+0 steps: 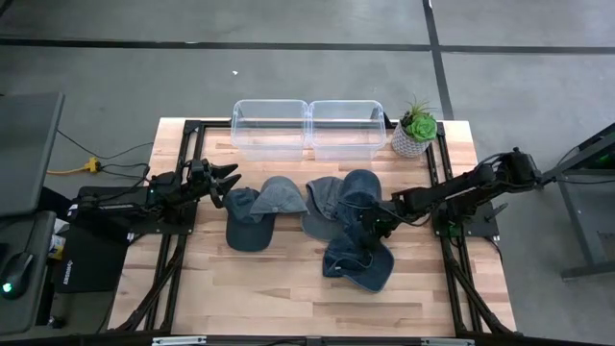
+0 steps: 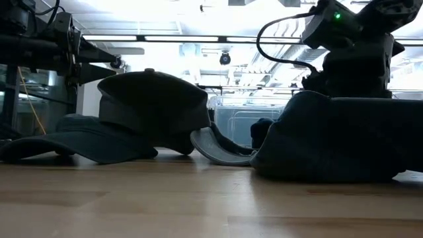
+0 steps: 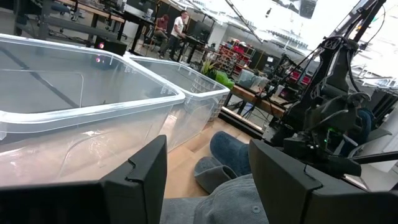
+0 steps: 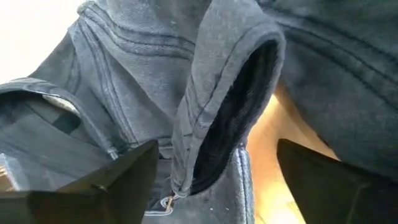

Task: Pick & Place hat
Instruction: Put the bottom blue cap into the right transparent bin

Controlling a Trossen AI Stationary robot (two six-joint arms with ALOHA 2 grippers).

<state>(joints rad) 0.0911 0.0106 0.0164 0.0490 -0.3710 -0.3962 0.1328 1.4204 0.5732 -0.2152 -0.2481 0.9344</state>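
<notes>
While the lower-centre hat (image 1: pixel 358 261) sits nearest, right gripper (image 1: pixel 373 223) hovers over the centre pile, fingers spread around a fabric fold (image 4: pixel 217 106), likely lining up a grab. Left gripper (image 1: pixel 229 183), fingers apart, waits centre-left by caps (image 1: pixel 258 211). Bins (image 1: pixel 307 127) upper centre.

L gripper (image 1: pixel 229 180) is hovering w/ fingers apart beside caps (image 1: pixel 258 211); R gripper (image 1: pixel 373 223) is reaching into hat pile (image 1: pixel 348 226).
</notes>
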